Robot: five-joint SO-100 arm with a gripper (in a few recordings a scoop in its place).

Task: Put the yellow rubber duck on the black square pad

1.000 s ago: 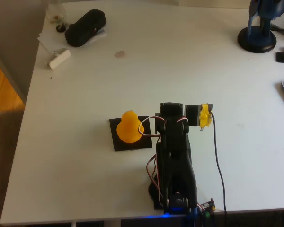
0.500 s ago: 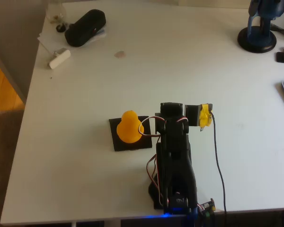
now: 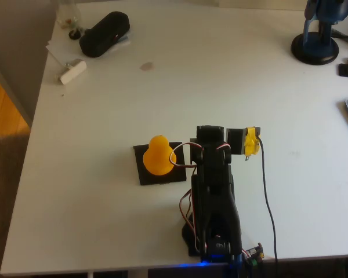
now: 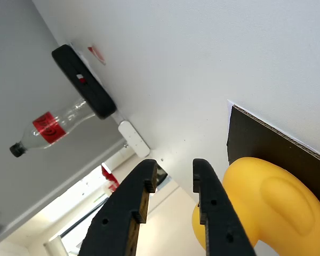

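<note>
Overhead view shows the duck (image 3: 159, 156) sitting upright on the pad (image 3: 144, 163), just left of my folded arm. Wrist view has my gripper (image 4: 173, 173) empty, fingers slightly parted, beside the duck (image 4: 272, 205).

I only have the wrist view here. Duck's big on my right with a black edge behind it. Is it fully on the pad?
Observer: Yes. In the overhead view the yellow rubber duck sits on the black square pad, pad showing around it.
Operator: Where's my arm relative to it?
Observer: The black arm lies just right of the pad, folded toward the table's near edge.
Operator: Anything else on the table nearby?
Observer: Nothing close; a black oblong case lies at the far left corner.
</note>
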